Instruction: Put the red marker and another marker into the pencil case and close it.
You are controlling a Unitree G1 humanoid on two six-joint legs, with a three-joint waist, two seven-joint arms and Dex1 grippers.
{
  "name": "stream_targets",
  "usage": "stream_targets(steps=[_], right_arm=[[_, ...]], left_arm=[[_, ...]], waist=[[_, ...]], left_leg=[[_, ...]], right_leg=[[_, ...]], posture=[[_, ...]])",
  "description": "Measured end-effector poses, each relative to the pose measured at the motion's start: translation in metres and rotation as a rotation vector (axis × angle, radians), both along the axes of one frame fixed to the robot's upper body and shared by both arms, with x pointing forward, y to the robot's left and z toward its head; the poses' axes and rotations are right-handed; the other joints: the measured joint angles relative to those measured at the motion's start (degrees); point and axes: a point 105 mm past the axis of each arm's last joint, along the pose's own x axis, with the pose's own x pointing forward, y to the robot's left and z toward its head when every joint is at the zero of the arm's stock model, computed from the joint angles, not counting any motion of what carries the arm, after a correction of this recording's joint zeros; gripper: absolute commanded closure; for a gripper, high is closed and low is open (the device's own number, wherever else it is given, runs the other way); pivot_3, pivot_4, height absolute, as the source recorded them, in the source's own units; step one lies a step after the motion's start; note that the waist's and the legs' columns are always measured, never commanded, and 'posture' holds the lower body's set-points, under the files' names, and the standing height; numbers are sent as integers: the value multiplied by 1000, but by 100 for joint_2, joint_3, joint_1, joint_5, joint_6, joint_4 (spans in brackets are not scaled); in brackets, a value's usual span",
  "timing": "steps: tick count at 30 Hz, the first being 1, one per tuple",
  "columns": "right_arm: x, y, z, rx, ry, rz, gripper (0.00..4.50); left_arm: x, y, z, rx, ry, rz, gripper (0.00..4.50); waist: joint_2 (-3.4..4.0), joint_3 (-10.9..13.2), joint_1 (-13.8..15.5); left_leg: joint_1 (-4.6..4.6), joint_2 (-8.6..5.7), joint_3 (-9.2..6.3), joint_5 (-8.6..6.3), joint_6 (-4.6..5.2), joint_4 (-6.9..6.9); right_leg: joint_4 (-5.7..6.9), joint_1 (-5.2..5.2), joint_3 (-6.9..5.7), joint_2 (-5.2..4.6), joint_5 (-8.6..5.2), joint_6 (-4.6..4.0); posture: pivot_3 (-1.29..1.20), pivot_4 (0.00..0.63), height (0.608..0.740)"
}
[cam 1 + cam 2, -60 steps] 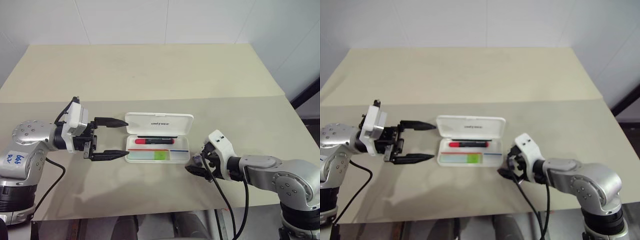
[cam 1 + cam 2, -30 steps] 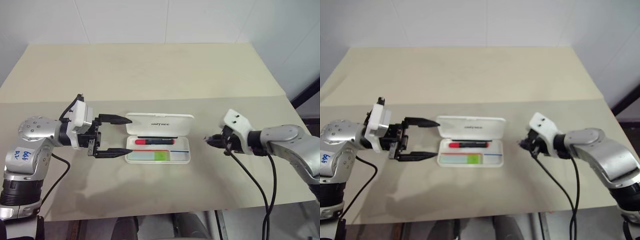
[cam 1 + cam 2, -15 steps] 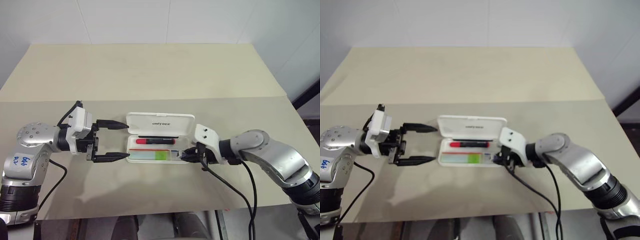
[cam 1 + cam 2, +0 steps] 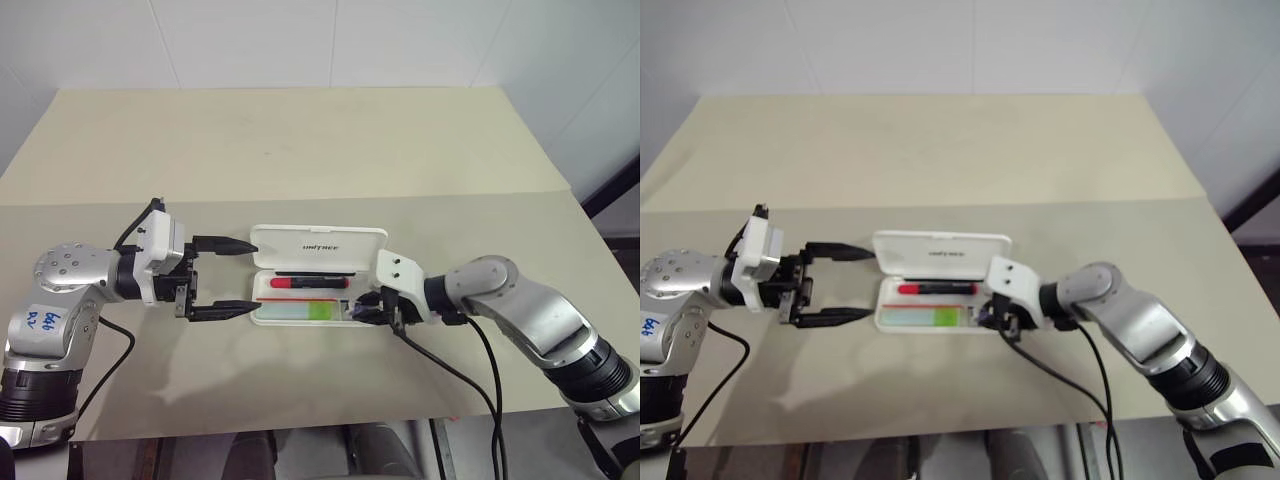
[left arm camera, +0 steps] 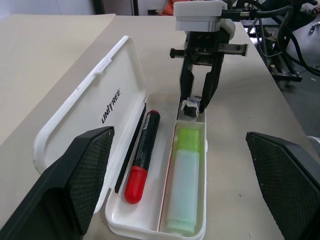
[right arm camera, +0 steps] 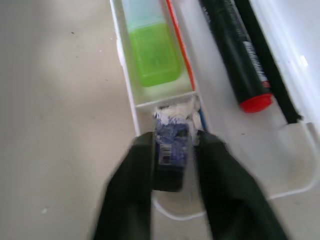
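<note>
Left wrist view: right gripper [image 5: 199, 104] has swung in, jaws narrowly gripping a small eraser [image 6: 170, 145] over pencil case [image 5: 90, 107]; left gripper [image 4: 232, 277] jaws wide; both markers in.

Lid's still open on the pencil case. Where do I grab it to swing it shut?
Take the lid by its free long edge, the far one, near its left end, coming in from the left with the open left hand. Its hinge runs along the near long side and the lid leans back, so that edge stands clear.
</note>
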Motion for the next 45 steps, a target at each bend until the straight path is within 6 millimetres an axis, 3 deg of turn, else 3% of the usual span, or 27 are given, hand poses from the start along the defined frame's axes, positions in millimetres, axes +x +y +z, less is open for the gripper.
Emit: stream_targets(steps=[6,9,13,18,22,25,29,33,37,42,45], right_arm=[[13,-3,11,19,-42,-3,33],[17,-7,29,69,-92,18,33],[8,-16,40,138,-94,90,33],[-12,-17,65,394,-101,200,33],[-17,-31,85,511,-164,196,33],[-15,-45,90,564,-190,149,0],[-6,-62,85,577,-219,94,0],[-2,-68,82,584,-219,88,0],[-2,-67,83,570,-235,107,0],[1,-66,85,562,-243,103,0],[5,-64,93,559,-272,100,0]], left_arm=[[1,-1,1,-1,-7,3,0],[2,-3,4,4,-19,-4,0],[4,-4,5,13,-29,-3,0],[4,-3,6,23,-33,2,0],[6,-1,9,17,-40,18,0],[8,5,11,10,-46,36,618],[11,13,14,-4,-55,62,1906],[14,19,26,-42,-88,89,3254],[19,27,26,-55,-73,126,4487],[26,37,28,-88,-76,187,4487],[40,36,39,-157,-105,247,4487]], waist=[[0,0,1],[0,0,7],[0,0,18],[0,0,1],[0,0,9],[0,0,5],[1,1,1],[1,1,3],[1,1,0],[2,1,6],[2,1,10]], left_leg=[[0,0,1,0,0,5],[0,0,0,0,0,4],[-1,0,-1,0,0,-1],[0,0,0,0,0,4],[12,0,-4,1,0,10],[18,-1,-4,0,-1,15],[27,-1,-2,1,0,15],[27,-1,-2,0,-1,15],[30,-1,-2,1,-1,8],[30,-1,-1,0,-1,12],[32,-1,-3,1,-1,16]], right_leg=[[6,0,0,0,0,0],[5,0,-1,1,0,0],[1,1,-1,1,0,0],[9,2,0,1,1,3],[14,14,-3,2,1,3],[12,24,-2,2,2,4],[11,31,-1,2,2,5],[12,31,-1,2,3,5],[12,30,-1,2,3,5],[12,31,-1,1,2,5],[15,35,-1,2,4,6]], posture=[[0,150,740],[0,150,740],[0,150,740],[0,150,740],[0,150,740],[0,150,740],[0,150,740],[0,150,740],[0,150,740],[0,150,740],[0,150,740]])
